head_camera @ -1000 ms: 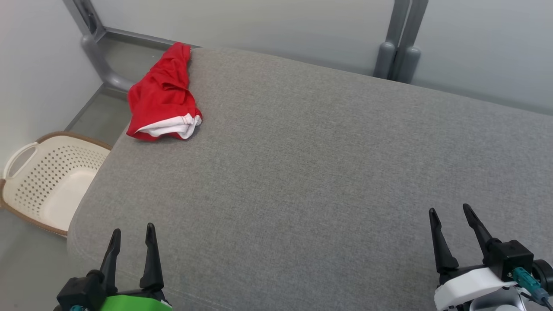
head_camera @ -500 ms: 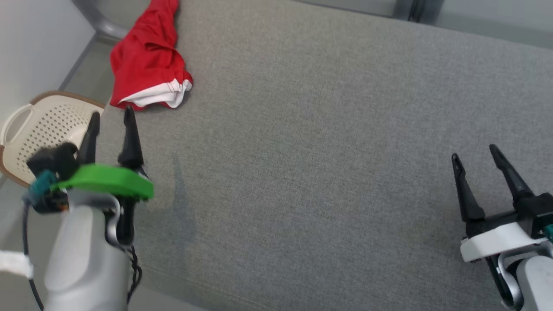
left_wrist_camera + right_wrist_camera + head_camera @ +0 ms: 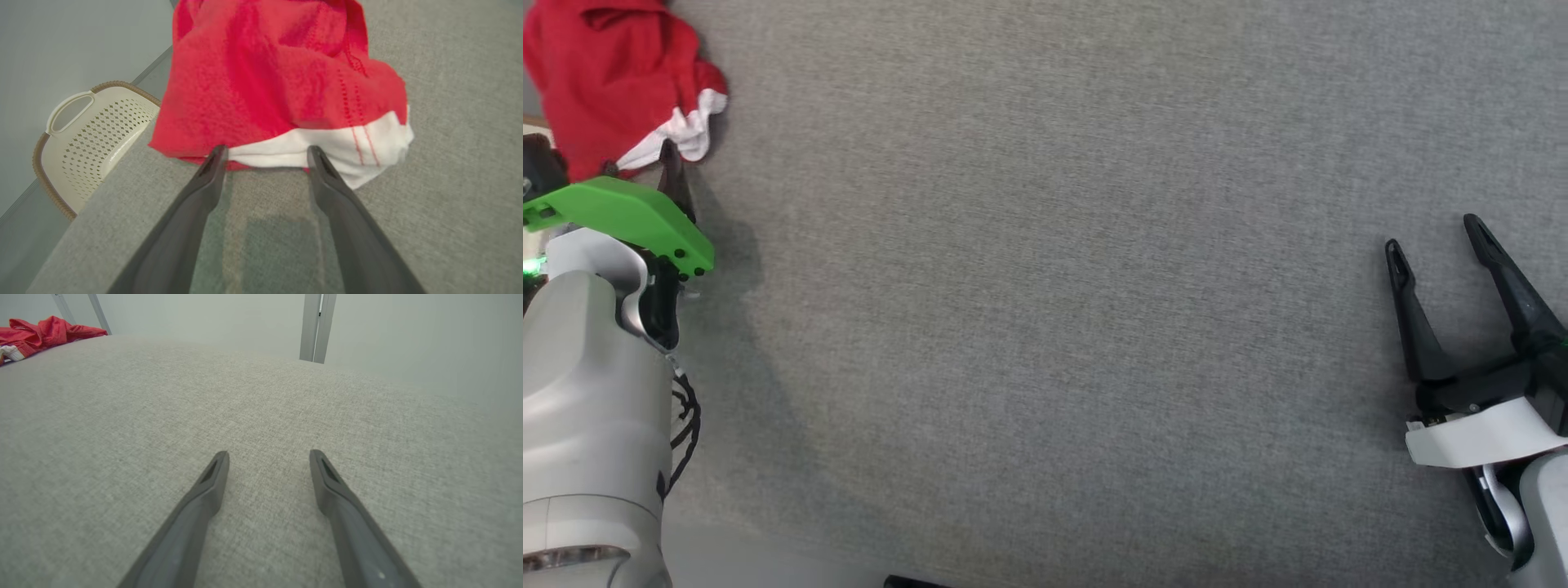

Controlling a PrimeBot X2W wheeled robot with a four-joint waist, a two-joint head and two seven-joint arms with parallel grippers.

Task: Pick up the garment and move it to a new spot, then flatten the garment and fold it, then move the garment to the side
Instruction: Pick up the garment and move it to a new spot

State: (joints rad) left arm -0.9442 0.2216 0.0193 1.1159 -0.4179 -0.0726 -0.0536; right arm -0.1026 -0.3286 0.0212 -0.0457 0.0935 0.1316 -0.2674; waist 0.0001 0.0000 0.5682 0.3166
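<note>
Garment: red knit, soft, bunched in a loose heap w/ deep folds. Dotted stitch lines run down the red. White band along its near edge, crossed by two thin red stitch lines. It lies at the far-left corner of the grey pad, close to the pad's edge; upper left in head view.

Pad: grey woven cloth, fine heathered weave, flat top, rounded edges.

Left gripper: fingers dark, long, tapering, spread wide, nothing between them. Tips sit right at the white band's edge; contact can't tell. Green plastic cover on its wrist, pale grey forearm behind, black coiled cable alongside.

Right gripper: also spread wide, empty, over bare pad at the right side, well apart from the garment. White plastic cover at its wrist.

Basket: cream plastic, diamond-shaped perforations, loop handle, brown woven-look rim; on the floor just beside the pad's left edge, below the garment.

Bkgd, right wrist view: pale matte wall, two grey upright posts.
</note>
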